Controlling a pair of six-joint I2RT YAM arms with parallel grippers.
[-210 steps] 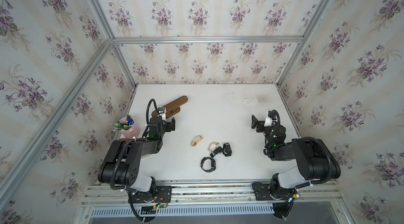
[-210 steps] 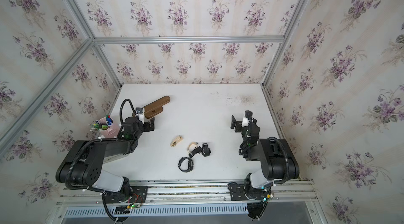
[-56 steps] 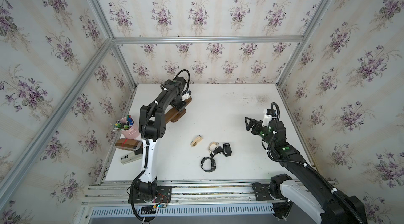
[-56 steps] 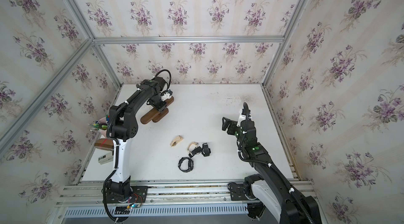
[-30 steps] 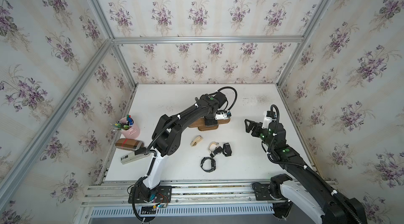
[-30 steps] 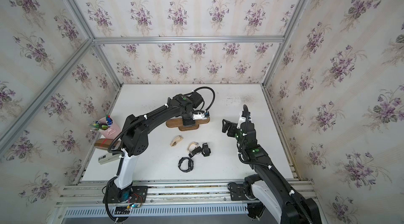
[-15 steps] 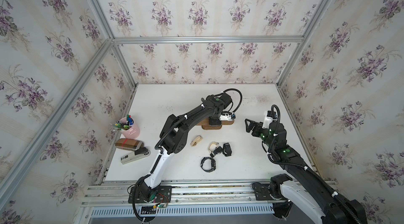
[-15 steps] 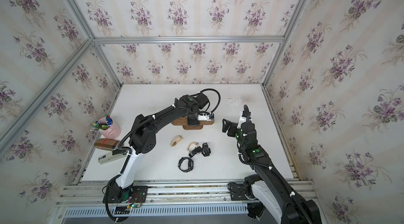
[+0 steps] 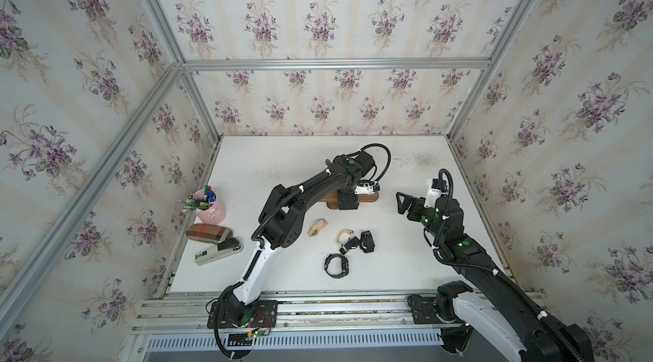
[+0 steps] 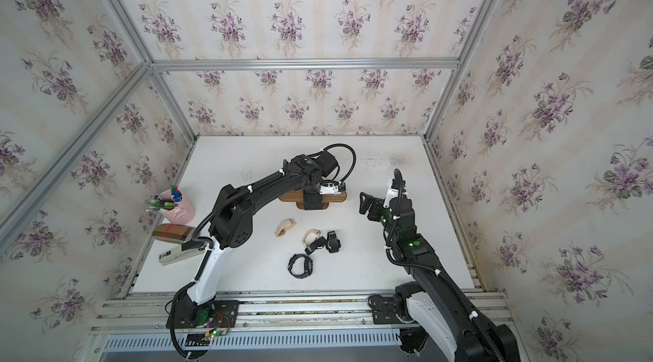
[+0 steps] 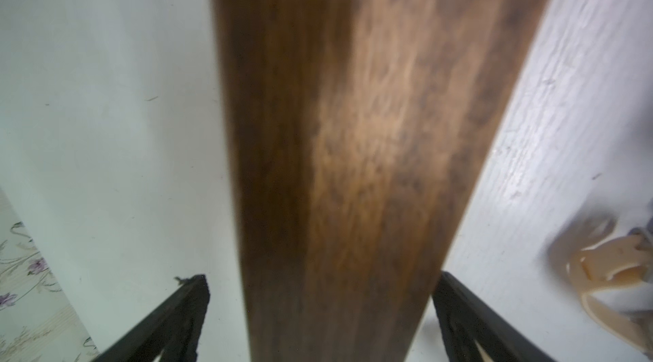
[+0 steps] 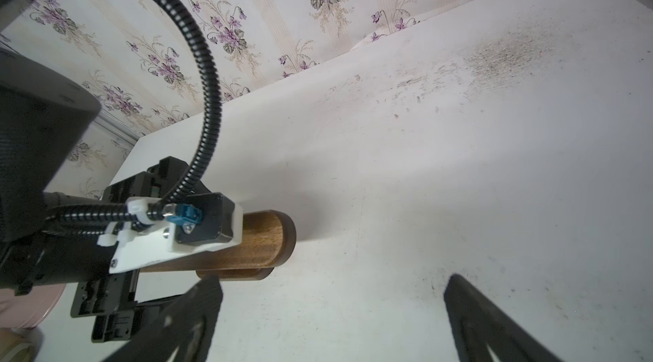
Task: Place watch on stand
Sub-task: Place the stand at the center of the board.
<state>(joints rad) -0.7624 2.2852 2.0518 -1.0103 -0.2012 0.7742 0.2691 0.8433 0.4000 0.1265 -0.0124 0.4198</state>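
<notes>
Astride stand [image 11: 353, 130], left fingers [image 11: 176, 318] spread; right fingers [image 12: 494, 325] spread nearby.

White worktop [image 9: 282, 166], scuffed grey at its far right.
A wooden stand [image 9: 367, 197] sits mid-worktop. Nearer lie a beige watch [image 9: 317, 227], a tan watch [image 9: 344, 235] and two black watches [image 9: 337, 265]. At the left edge are a pink pen cup [image 9: 212, 210], a brown box [image 9: 208, 233] and a stapler [image 9: 219, 252].

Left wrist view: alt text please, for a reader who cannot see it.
A dark brown wooden stand fills the middle of the frame, close and blurred, between the open fingertips of the left gripper. White table lies on both sides, with a tan watch at one edge.
</notes>
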